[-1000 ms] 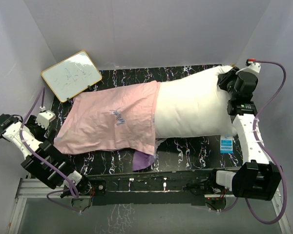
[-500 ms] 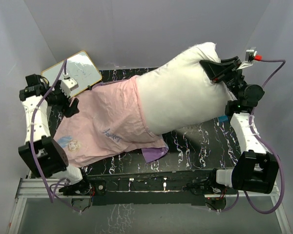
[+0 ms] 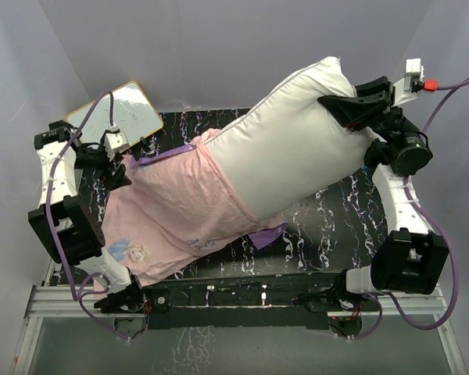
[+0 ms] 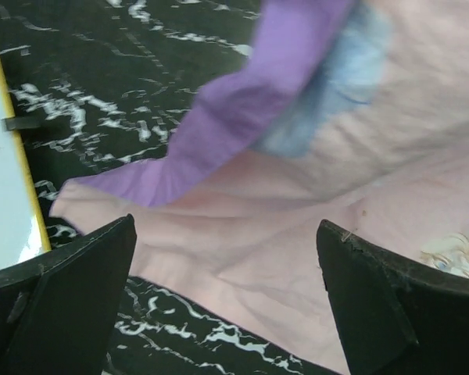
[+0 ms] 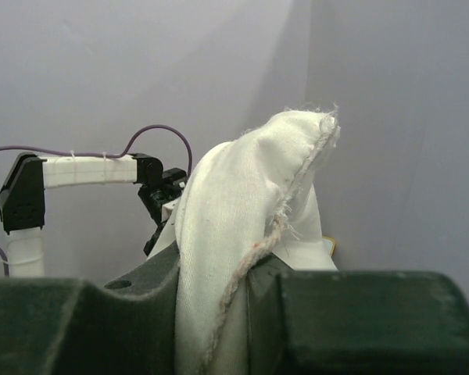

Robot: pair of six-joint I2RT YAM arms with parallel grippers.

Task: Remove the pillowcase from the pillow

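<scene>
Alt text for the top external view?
The right tool pinches a far corner of the white pillow, holding that end raised off the black table; the pink pillowcase covers its lower end. The left tool sits at the pillowcase's far-left corner, beside a whiteboard.

Soft even overhead light, top view sharp, weak shadow beneath pillow (image 3: 297,156). Left wrist: pillowcase (image 4: 297,203) motion-blurred. Right wrist: dimmer, foreground out of focus.

Left arm (image 3: 51,183), right arm (image 3: 396,201): white links, black joints, purple cables (image 3: 453,82); red plug (image 3: 430,83) behind black right end effector (image 3: 340,116).
</scene>
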